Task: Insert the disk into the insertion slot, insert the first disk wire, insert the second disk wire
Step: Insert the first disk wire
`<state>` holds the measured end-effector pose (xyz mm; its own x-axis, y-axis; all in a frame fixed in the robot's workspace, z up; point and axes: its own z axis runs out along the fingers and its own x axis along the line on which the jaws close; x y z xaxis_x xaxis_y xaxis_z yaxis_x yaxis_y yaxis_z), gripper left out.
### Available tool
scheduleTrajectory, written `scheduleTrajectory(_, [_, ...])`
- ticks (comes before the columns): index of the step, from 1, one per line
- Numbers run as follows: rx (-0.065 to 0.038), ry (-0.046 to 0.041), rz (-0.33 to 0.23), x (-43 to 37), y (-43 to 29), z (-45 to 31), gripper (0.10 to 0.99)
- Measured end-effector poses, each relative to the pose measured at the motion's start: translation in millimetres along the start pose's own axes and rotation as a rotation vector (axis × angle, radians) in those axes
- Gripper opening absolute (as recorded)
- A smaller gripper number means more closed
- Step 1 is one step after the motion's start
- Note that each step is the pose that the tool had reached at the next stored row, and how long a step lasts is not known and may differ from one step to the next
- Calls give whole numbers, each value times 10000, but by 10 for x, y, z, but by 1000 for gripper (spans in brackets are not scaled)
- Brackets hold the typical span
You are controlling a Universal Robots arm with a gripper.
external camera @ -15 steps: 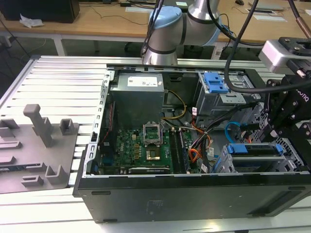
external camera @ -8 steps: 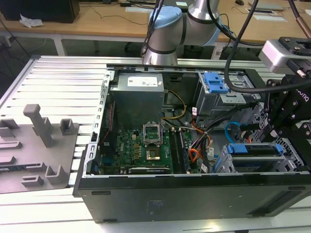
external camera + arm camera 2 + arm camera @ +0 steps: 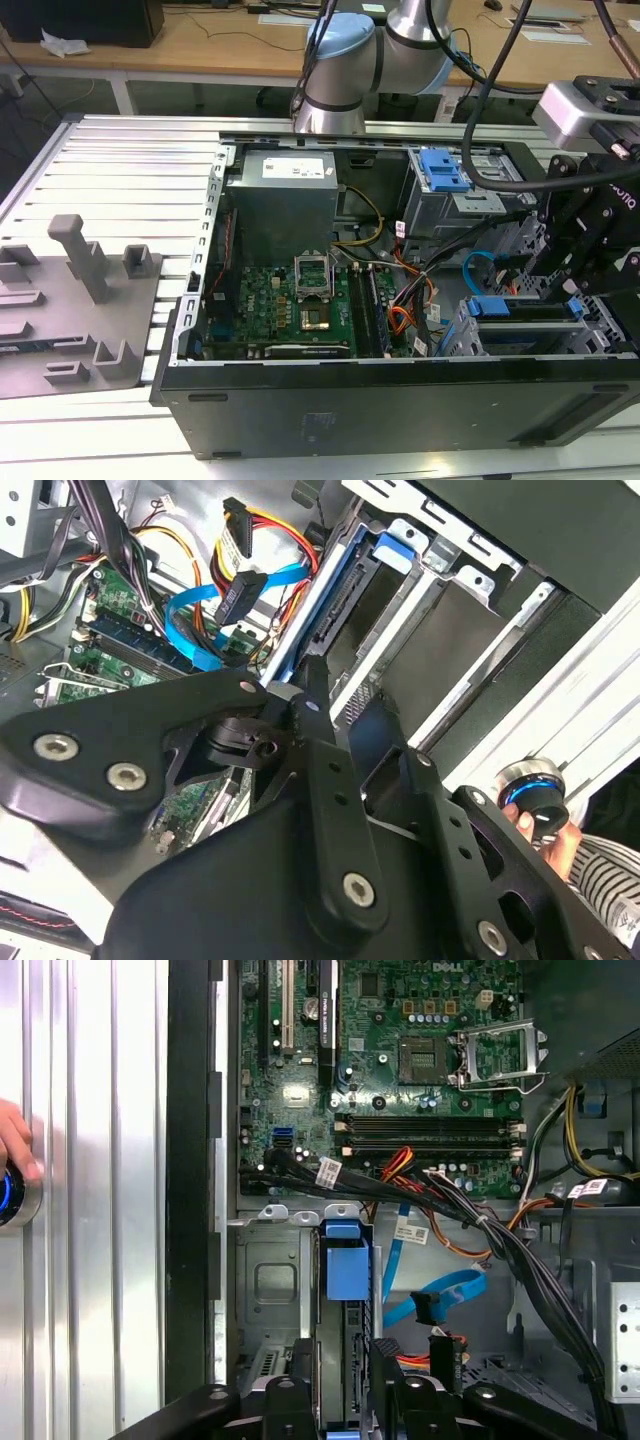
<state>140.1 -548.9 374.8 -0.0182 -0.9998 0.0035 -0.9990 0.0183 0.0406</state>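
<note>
The ribbed metal bench (image 3: 120,160) carries an open black case (image 3: 400,410) lying on its side, its green board (image 3: 290,300) facing up. The arm (image 3: 345,60) rises from behind the case and bends across to the exterior view's right. There its black wrist hangs low over the drive bays in that corner.

The claw (image 3: 345,1365) points down into the grey slot (image 3: 265,1260), right at the near end of the disk (image 3: 347,1260). From where I stand I cannot tell whether the claw is clamped on the disk or open around it.

The disk stands on edge inside the slot, its blue carrier tab at the end away from the claw, towards the board. It looks well down in the bay, with grey sheet metal on either side. Farther back in the exterior view is the taller cage (image 3: 470,200), with a blue bracket (image 3: 443,170) on top.

A dark wire bundle (image 3: 500,1245) with orange and yellow strands runs across just past the slot. The blue cable (image 3: 452,1288) curls beside the disk, and its dark plug (image 3: 428,1310) is clear of the drive and not touching it.

Out on the bench beside the case, a person's hand (image 3: 12,1140) rests against a round button (image 3: 12,1198) with a blue ring.
</note>
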Motion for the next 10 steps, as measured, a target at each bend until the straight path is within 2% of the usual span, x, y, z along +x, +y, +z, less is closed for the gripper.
scheduleTrajectory(10, [-1, -1, 0, -167, 3, 0, 361])
